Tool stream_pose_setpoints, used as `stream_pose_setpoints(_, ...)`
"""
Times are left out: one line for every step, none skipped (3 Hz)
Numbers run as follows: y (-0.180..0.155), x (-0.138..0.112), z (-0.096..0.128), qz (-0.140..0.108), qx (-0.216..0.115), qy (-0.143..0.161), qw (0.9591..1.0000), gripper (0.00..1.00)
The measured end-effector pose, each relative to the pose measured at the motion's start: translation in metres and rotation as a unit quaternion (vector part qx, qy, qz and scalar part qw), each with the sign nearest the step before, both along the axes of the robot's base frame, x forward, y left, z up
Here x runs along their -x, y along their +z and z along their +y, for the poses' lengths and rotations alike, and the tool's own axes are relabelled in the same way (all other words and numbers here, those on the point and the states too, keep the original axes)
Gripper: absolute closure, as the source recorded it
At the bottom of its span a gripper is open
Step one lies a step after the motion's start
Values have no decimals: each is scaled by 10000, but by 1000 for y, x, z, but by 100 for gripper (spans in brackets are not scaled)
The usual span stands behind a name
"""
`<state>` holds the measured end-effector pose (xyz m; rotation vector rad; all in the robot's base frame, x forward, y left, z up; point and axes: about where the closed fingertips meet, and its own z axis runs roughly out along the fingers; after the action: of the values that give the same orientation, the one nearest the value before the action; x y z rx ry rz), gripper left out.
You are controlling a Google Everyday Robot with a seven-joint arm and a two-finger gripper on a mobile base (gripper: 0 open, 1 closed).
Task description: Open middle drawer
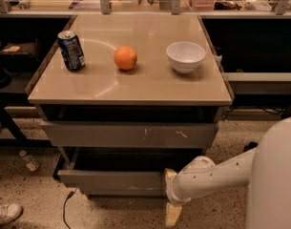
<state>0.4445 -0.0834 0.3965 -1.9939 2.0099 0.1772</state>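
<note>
The middle drawer (111,181) has a plain grey-brown front and stands pulled out from the cabinet toward the camera, with a dark gap above it. It sits below the taller top front with white scratch marks (126,135). The lowest front is hidden behind it. My gripper (171,202), on the end of the white arm (216,173), is at the right end of the middle drawer's front, with one finger at its top edge.
On the tan cabinet top (135,87) stand a blue can (71,50), an orange (125,57) and a white bowl (185,56). My white body (276,175) fills the lower right. A bottle (28,160), a shoe (5,213) and a cable (66,209) lie on the floor at left.
</note>
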Motion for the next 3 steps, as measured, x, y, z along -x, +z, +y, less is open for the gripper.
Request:
stream_pose_setpoints(15, 22, -7, 164, -27, -53, 9998, 0)
stream_pose_setpoints(43, 50, -29, 351, -51, -267, 9990, 0)
stream_pose_setpoints(43, 49, -28, 337, -85, -227, 9991, 0)
